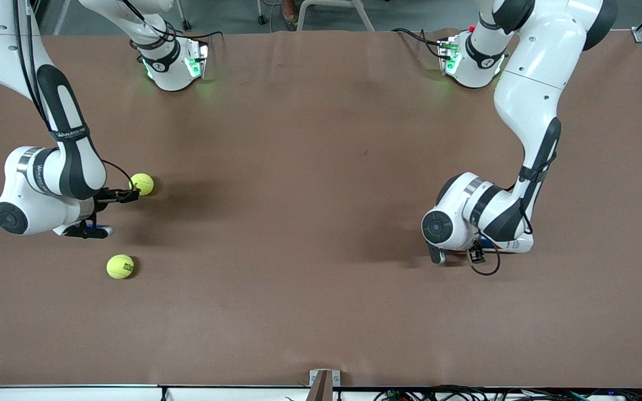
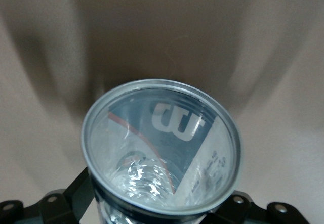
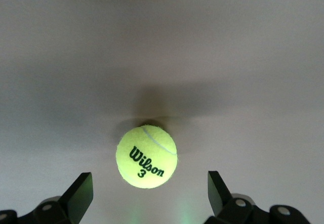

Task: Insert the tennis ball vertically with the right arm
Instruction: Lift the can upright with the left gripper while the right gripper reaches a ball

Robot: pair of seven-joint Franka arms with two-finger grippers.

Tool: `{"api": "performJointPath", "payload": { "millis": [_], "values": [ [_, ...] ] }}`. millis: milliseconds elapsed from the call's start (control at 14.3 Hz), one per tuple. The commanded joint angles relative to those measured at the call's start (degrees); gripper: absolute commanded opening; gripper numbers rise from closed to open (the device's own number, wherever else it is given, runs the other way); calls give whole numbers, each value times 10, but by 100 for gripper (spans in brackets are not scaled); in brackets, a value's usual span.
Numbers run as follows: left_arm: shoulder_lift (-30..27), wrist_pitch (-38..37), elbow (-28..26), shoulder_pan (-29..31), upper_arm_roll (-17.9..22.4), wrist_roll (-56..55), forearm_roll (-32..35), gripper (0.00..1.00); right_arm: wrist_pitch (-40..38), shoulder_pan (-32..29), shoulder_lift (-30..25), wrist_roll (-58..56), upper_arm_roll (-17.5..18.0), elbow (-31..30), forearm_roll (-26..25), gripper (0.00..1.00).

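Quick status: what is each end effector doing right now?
Left end effector: fingers around the clear ball can, grip not confirmed.
Right end effector: open, holding nothing, tennis ball on the table ahead of its fingers.

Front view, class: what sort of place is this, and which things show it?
Probably a robot test lab: two white robot arms bolted to one brown table, loose cables along its edge, and tennis balls as practice items.

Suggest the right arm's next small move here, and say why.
Probably lower the right gripper around the tennis ball and close. Its fingers stand open short of the ball, which rests untouched on the table. The left gripper is already around the open can.
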Motion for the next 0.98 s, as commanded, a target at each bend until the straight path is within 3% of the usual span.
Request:
{"api": "performJointPath", "payload": {
  "millis": [0,279,488,767,906],
  "values": [
    [10,13,9,6,0,24,15,91,28,-9,-17,2,6,-51,20,100],
    [11,13,8,7,0,24,15,80,40,-8,-17,2,6,-65,28,100],
    [7,16,6,7,-1,27,14,60,54,-10,-17,-1,6,-73,28,100],
    [1,15,11,3,-9,68,6,54,59,-11,-15,0,6,-82,28,100],
    [-7,15,14,10,-39,88,5,54,59,-12,-15,-2,6,-89,28,99]
  ]
}}
